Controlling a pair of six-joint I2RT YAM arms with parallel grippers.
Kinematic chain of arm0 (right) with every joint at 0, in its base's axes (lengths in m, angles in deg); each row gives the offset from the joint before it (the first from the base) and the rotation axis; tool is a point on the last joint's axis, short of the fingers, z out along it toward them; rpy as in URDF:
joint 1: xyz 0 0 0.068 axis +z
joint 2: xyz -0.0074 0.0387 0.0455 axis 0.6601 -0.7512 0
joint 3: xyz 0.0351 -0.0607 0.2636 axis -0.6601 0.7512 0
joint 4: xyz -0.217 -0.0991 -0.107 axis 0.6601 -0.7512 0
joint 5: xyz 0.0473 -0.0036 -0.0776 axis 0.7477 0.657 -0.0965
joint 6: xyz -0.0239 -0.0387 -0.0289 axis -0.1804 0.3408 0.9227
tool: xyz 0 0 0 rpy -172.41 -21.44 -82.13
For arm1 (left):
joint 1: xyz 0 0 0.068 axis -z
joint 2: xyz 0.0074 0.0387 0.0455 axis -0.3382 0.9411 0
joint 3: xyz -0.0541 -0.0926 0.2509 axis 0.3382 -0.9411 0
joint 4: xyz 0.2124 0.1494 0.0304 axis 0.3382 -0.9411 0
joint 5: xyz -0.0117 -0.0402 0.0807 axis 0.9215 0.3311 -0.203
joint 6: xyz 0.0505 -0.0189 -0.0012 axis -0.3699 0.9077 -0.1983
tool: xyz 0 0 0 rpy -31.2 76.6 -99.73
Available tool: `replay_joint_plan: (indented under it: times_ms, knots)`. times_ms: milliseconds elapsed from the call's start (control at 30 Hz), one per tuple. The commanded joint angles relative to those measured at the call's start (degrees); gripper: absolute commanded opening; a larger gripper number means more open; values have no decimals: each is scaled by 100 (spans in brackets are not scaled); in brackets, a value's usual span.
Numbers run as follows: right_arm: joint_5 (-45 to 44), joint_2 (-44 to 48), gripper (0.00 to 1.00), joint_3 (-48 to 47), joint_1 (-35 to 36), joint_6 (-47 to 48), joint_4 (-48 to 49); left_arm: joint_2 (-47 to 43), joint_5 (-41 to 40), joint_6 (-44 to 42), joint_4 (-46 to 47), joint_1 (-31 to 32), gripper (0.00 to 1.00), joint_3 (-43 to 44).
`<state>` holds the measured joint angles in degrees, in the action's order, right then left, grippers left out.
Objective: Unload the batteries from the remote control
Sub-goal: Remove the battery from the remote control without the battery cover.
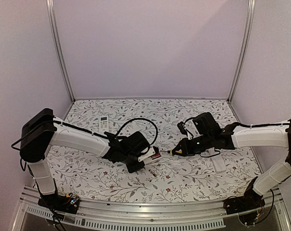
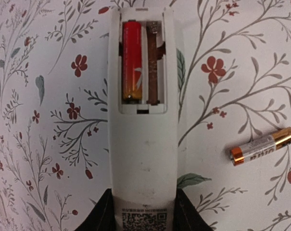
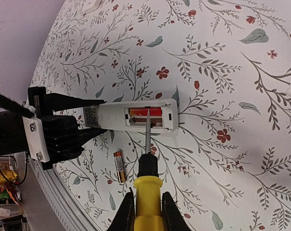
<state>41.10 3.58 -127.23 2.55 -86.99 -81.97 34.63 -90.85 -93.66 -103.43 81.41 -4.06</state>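
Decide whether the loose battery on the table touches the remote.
Apart. The left wrist view shows patterned table between the loose battery and the remote.

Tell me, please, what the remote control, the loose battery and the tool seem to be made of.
The remote control looks like matte off-white moulded plastic. The loose battery seems metal under a glossy printed wrap. The tool has a yellow, likely plastic handle and thin grey, probably steel shaft.
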Motion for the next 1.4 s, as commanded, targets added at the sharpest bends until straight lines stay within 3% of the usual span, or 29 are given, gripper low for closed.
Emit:
replay_joint_plan:
  times_ms: [0,900,1367]
  knots:
    - [-94,-190,0,-194,-9,138,13,297,279,-65,-157,164,12,-30]
    - [-300,-502,0,-302,-9,270,-170,323,253,-74,-191,190,12,-13]
    - [127,-656,0,-302,26,317,-212,344,243,-73,-205,190,12,-5]
